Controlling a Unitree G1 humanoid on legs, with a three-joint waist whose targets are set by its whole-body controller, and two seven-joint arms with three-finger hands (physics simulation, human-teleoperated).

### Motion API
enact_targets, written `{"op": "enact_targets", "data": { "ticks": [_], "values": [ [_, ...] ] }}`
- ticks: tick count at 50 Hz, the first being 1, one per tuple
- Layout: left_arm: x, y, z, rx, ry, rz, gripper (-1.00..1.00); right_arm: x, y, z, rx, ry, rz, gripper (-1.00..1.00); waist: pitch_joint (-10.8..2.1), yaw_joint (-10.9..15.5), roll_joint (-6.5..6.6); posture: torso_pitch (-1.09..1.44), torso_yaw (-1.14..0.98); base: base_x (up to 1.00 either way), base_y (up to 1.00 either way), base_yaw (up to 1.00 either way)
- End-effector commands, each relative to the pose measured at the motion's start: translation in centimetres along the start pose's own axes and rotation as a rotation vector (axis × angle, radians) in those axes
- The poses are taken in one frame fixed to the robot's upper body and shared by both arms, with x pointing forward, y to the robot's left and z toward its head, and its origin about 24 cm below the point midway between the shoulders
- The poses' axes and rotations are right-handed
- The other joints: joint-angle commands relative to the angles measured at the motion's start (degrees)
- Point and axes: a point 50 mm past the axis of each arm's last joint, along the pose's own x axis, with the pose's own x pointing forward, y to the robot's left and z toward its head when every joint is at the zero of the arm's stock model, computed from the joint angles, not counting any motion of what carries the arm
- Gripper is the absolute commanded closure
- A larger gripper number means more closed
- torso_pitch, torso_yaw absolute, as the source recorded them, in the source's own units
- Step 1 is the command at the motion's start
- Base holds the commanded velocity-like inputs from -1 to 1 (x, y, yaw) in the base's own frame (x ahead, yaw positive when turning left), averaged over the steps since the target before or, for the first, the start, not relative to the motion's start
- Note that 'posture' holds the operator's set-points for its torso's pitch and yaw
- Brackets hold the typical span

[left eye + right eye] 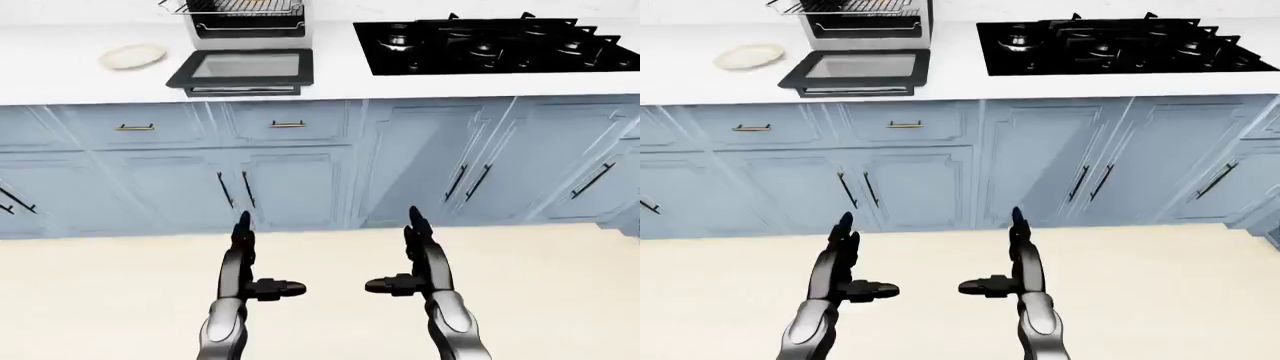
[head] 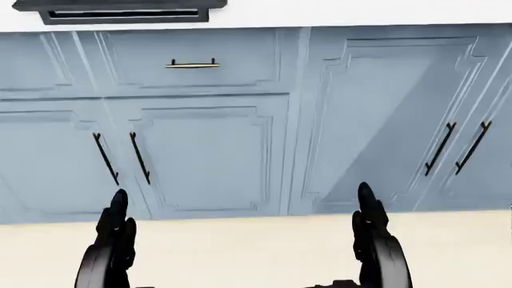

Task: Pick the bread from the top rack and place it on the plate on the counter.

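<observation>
A toaster oven stands on the white counter at the top of the left-eye view, its door folded down open. Its top rack is pulled out; something brownish lies on it at the frame's top edge, too cropped to name. A cream plate lies on the counter left of the oven. My left hand and right hand are held low over the floor, well short of the counter, both open and empty, fingers up and thumbs pointing inward.
A black gas stove fills the counter's right part. Pale blue cabinet doors and drawers with dark and brass handles run under the counter. Beige floor lies between me and the cabinets.
</observation>
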Motion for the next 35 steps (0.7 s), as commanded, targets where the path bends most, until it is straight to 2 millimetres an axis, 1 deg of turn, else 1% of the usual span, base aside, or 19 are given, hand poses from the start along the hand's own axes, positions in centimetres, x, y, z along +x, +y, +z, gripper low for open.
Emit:
{"op": "enact_targets", "data": {
  "ticks": [1, 2, 3, 4, 5, 7, 8, 10, 13, 18, 20, 22, 25, 28, 32, 35],
  "values": [
    [0.4, 0.1, 4.8, 0.004, -0.181, -0.01, -1.0, 0.3, 0.3, 4.6, -0.004, -0.193, 0.014, -1.0, -0.05, -0.12, -0.45, 0.0, 0.0, 0.0, 0.0, 0.0],
    [0.4, 0.1, 5.1, 0.005, -0.184, -0.008, -1.0, 0.3, 0.3, 4.8, -0.009, -0.197, 0.015, -1.0, -2.16, 0.11, -0.42, 0.0, 0.0, 0.0, 0.0, 0.0],
    [0.4, 0.3, 5.8, 0.007, -0.196, -0.002, -1.0, 0.3, 0.3, 5.3, -0.012, -0.202, 0.017, -1.0, -3.72, 0.41, -0.03, 0.0, 0.0, 0.0, 0.0, 0.0],
    [0.4, 0.3, 6.0, 0.007, -0.195, -0.003, -1.0, 0.3, 0.3, 5.7, -0.012, -0.212, 0.018, -1.0, -2.09, 0.38, -0.12, 0.0, 0.0, 0.0, 0.0, 0.0],
    [0.4, 0.3, 6.4, 0.013, -0.203, -0.003, -1.0, 0.3, 0.3, 6.2, -0.011, -0.218, 0.018, -1.0, -1.25, 0.35, -0.49, 0.0, 0.0, 0.0, 0.0, 0.0],
    [0.3, 0.4, 7.3, 0.012, -0.212, -0.002, -1.0, 0.2, 0.4, 7.4, -0.021, -0.236, 0.025, -1.0, -3.91, 0.42, -0.42, 0.0, 0.0, 0.0, 0.0, 0.0],
    [0.3, 0.4, 7.7, 0.013, -0.216, -0.001, -1.0, 0.2, 0.4, 8.1, -0.019, -0.247, 0.028, -1.0, -4.27, 0.47, -0.39, 0.0, 0.0, 0.0, 0.0, 0.0],
    [0.4, 0.5, 8.5, 0.01, -0.224, 0.001, -1.0, 0.1, 0.3, 9.3, -0.031, -0.269, 0.029, -1.0, -4.45, 0.53, -0.29, 0.0, 0.0, 0.0, 0.0, 0.0],
    [0.7, 0.4, 10.3, 0.019, -0.252, -0.003, -1.0, 0.0, 0.2, 11.3, -0.037, -0.307, 0.026, -1.0, -4.87, 0.58, -0.17, 0.0, 0.0, 0.0, 0.0, 0.0],
    [1.7, 1.0, 15.2, 0.037, -0.321, 0.022, -1.0, -0.2, -0.3, 15.2, -0.066, -0.368, 0.025, -1.0, -5.21, 0.63, -0.22, 0.0, 0.0, 0.0, 0.0, 0.0],
    [2.1, 1.0, 17.0, 0.041, -0.345, 0.02, -1.0, 0.0, -0.5, 17.0, -0.079, -0.392, 0.023, -1.0, -5.2, 0.6, -0.24, 0.0, 0.0, 0.0, 0.0, 0.0],
    [2.4, 0.9, 18.3, 0.051, -0.366, 0.012, -1.0, 0.2, -0.8, 18.0, -0.09, -0.406, 0.018, -1.0, -5.2, 0.54, -0.25, 0.0, 0.0, 0.0, 0.0, 0.0],
    [2.9, 0.9, 19.9, 0.065, -0.392, 0.003, -1.0, 0.1, -0.9, 19.6, -0.106, -0.429, 0.022, -1.0, -5.14, 0.58, -0.24, 0.0, 0.0, 0.0, 0.0, 0.0],
    [3.1, 0.9, 21.9, 0.068, -0.429, 0.004, -1.0, 0.1, -1.2, 21.7, -0.122, -0.464, 0.016, -1.0, -5.1, 0.55, -0.25, 0.0, 0.0, 0.0, 0.0, 0.0],
    [3.1, 1.0, 23.4, 0.076, -0.459, 0.004, -1.0, 0.0, -1.3, 23.7, -0.138, -0.496, 0.02, -1.0, -4.65, 0.47, -0.22, 0.0, 0.0, 0.0, 0.0, 0.0],
    [2.9, 1.4, 24.7, 0.076, -0.483, 0.012, -1.0, 0.0, -1.2, 24.7, -0.15, -0.51, 0.023, -1.0, -4.31, 0.47, -0.24, 0.0, 0.0, 0.0, 0.0, 0.0]
  ]
}}
